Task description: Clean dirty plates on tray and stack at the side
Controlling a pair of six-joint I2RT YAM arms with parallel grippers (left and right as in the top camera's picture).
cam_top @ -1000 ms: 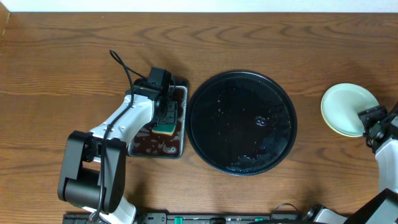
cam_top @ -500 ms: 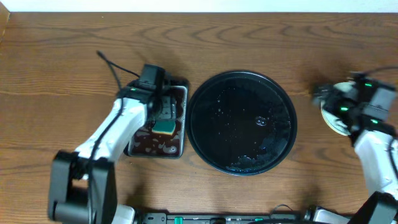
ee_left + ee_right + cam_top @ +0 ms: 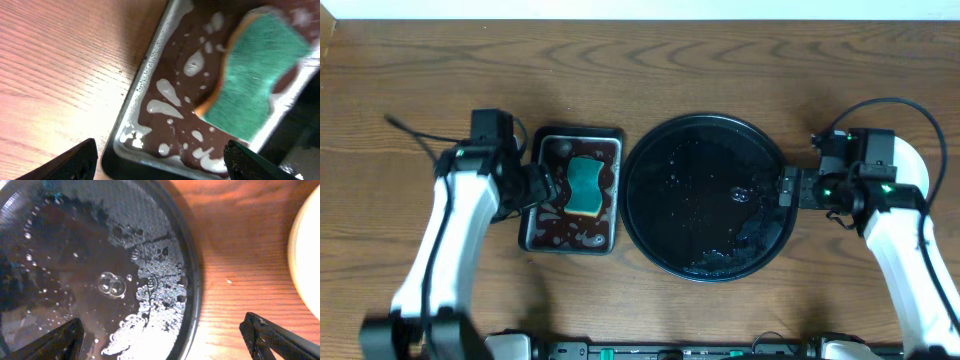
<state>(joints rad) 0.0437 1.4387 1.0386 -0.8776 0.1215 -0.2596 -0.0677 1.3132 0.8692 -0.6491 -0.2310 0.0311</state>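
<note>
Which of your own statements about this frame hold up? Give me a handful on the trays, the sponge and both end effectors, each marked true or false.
1. The green sponge lies in the rectangular tray of brown liquid. True.
2. A plate rests on the round black tray. False: that tray holds only water and suds. The pale plate sits on the table to its right.
3. The left end effector is clamped on the sponge. False: its fingers are spread wide and the sponge lies free in the liquid.
4. The right end effector is open, near the black tray's right rim. True.
</note>
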